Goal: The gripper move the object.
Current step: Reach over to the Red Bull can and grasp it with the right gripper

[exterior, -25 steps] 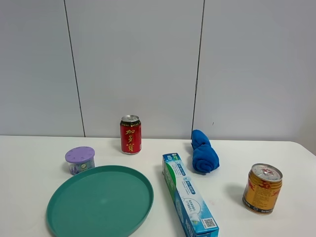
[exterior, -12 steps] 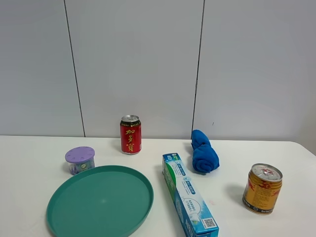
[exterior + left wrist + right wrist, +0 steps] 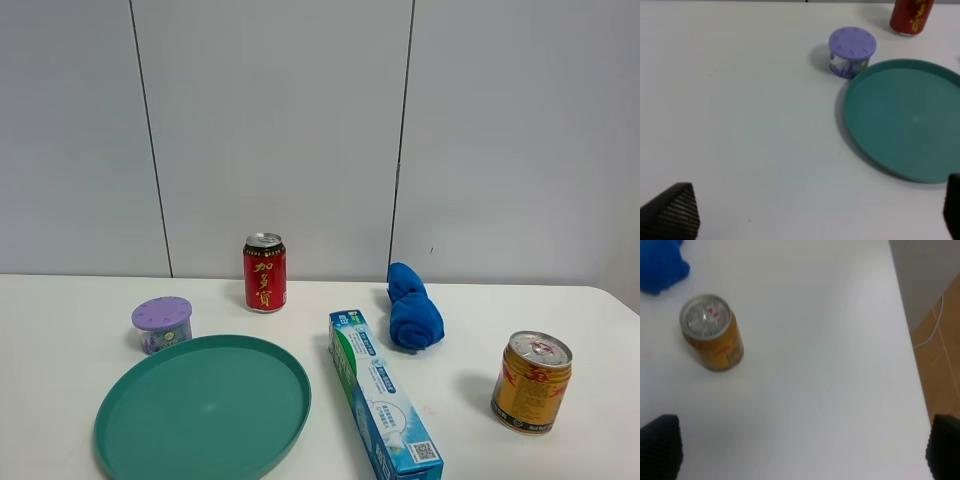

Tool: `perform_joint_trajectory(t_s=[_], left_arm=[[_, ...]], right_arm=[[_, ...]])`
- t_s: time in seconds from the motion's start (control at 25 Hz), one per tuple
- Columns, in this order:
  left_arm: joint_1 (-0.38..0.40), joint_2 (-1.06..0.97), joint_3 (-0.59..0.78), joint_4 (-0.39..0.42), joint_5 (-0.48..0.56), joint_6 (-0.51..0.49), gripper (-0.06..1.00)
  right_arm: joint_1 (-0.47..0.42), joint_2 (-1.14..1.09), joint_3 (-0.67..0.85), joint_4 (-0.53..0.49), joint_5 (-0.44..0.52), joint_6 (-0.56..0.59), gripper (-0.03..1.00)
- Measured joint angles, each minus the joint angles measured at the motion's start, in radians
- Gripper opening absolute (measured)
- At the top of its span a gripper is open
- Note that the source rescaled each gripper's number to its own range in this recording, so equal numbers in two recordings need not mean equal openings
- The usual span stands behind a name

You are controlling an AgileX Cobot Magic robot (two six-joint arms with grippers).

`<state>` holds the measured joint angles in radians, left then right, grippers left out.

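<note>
The gold-yellow can [image 3: 531,383] with red markings and a silver top stands upright on the white table at the front right. It also shows in the right wrist view [image 3: 712,332]. My right gripper [image 3: 800,452] is open and empty, its black fingertips [image 3: 659,447] spread wide, and the can stands well clear of them. My left gripper [image 3: 812,217] is open and empty over bare table, with only its fingertips [image 3: 671,214] showing. Neither gripper shows in the exterior high view.
A teal plate [image 3: 203,408] lies at the front left, with a purple-lidded tub [image 3: 162,324] beside it. A red can [image 3: 265,273] stands at the back. A toothpaste box [image 3: 382,395] and a rolled blue towel [image 3: 413,308] lie mid-table. The table's right edge [image 3: 907,335] drops to the floor.
</note>
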<state>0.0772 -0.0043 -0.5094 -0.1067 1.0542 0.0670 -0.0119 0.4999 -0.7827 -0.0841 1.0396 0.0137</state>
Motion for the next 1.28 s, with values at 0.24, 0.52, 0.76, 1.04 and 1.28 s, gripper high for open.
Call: perform_joint_trajectory(t_s=[0.24, 0.52, 0.76, 1.04, 1.28], left_arm=[[0.0, 0.0, 0.0, 0.0, 0.0, 0.0, 1.0], [0.0, 0.0, 0.0, 0.0, 0.0, 0.0, 1.0], [0.0, 0.0, 0.0, 0.0, 0.0, 0.0, 1.0], [0.0, 0.0, 0.0, 0.0, 0.0, 0.0, 1.0], [0.0, 0.0, 0.0, 0.0, 0.0, 0.0, 1.0]], right_arm=[[0.0, 0.246, -0.265, 0.056, 0.053, -0.014, 1.0], [0.0, 0.534, -0.421, 0.084, 0.131, -0.069, 1.0], [0.001, 0.764, -0.433, 0.084, 0.127, -0.077, 1.0], [0.077, 0.925, -0.433, 0.099, 0.012, -0.114, 1.0], [0.189, 1.025, -0.434, 0.098, -0.056, -0.114, 1.0]])
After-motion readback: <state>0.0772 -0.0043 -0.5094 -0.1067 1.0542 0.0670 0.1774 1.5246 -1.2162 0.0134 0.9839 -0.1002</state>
